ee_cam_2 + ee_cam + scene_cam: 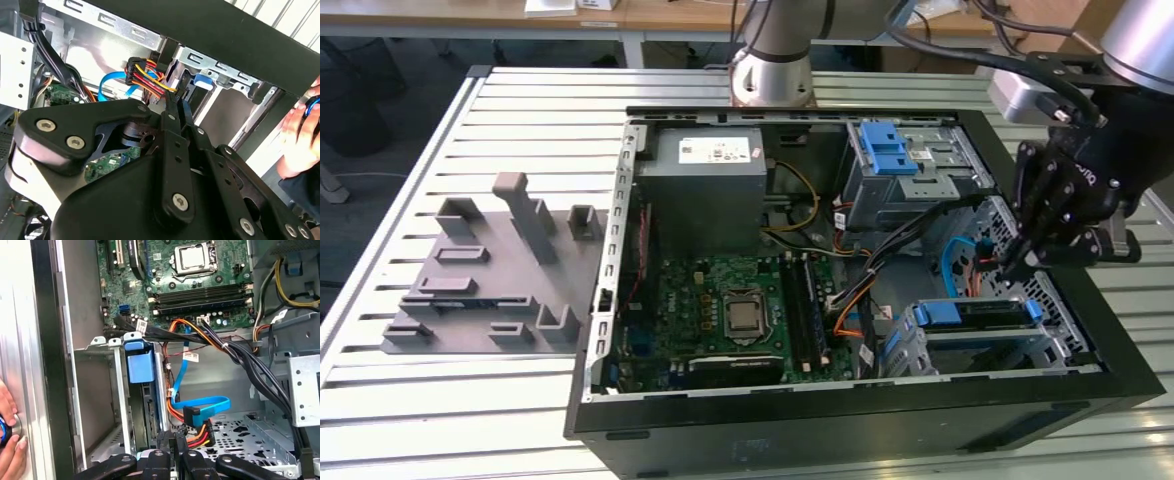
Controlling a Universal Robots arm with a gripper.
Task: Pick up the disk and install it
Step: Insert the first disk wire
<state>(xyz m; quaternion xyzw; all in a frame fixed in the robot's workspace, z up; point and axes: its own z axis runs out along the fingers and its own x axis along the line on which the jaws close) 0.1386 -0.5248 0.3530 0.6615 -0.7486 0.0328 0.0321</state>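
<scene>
The disk (971, 313) sits in the drive cage (987, 345) at the front of the open computer case, on the exterior view's right, with its blue rails showing. In the first wrist view its blue rail end (139, 365) stands in the cage slot. My gripper (1018, 262) hangs just behind that cage, over the case's right wall, fingers pointing down and nearly shut, with something thin most likely between them. In both wrist views the fingertips (175, 102) (172, 440) lie right beside a black plug with red, yellow and orange wires (200, 432) and a blue flat cable (205, 407).
A motherboard (734, 310) covers the case floor, with a grey power box (707, 165) behind it and a grey cage with a blue latch (894, 150) at the back right. Cable bundles (245, 360) cross near the gripper. A person's hand (300, 135) rests outside the case wall. Grey fixture blocks (494, 270) stand on the exterior view's left.
</scene>
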